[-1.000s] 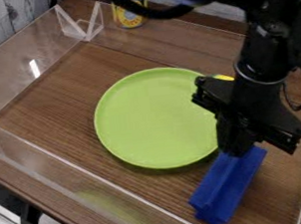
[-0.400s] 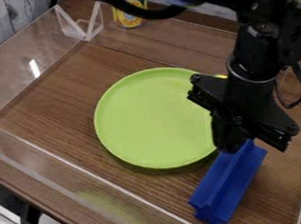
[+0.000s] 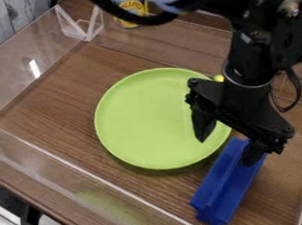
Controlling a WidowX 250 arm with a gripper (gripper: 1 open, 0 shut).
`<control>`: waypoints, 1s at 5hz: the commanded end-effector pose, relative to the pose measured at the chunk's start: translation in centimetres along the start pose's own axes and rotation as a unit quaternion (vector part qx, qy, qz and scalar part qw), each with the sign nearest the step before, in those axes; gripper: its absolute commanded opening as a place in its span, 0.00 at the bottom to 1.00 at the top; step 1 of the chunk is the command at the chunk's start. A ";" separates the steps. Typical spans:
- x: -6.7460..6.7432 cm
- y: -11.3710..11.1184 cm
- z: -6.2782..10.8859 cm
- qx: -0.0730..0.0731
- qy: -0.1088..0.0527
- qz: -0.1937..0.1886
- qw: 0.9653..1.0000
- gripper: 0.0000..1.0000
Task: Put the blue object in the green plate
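Observation:
The blue object (image 3: pixel 226 188), a ridged royal-blue block, lies on the wooden table just off the lower right rim of the green plate (image 3: pixel 144 120). Its upper end is partly hidden behind the arm. My black gripper (image 3: pixel 230 142) hangs directly over that upper end, at the plate's right edge. Its fingers (image 3: pixel 203 128) are spread apart and nothing is between them. The plate holds nothing.
Clear plastic walls (image 3: pixel 29 66) fence the table on the left and front. A clear angled stand (image 3: pixel 81 26) and a yellow container (image 3: pixel 130 11) sit at the back. Black cables trail over the back right.
The jaws have gone from closed above the block's upper end to spread wide, and the arm has lifted and shifted slightly left. The blue block rests on the table in the same spot.

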State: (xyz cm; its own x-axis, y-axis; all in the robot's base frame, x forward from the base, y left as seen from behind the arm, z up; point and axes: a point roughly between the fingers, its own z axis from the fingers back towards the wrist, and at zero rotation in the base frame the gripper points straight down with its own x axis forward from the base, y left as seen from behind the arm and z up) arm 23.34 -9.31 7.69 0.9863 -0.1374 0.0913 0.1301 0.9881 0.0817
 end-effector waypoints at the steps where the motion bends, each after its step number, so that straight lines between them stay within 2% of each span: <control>1: 0.3 0.1 0.0 -0.004 -0.019 0.007 1.000 1.00; 4: -0.1 -0.2 -2.2 -0.006 -0.023 0.008 1.000 1.00; 5: -0.2 -0.1 -2.5 -0.005 -0.024 0.008 1.000 0.00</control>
State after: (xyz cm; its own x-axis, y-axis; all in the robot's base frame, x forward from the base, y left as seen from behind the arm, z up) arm 23.12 -9.22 4.71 0.9848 -0.1235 0.1220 0.1154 0.9907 0.0717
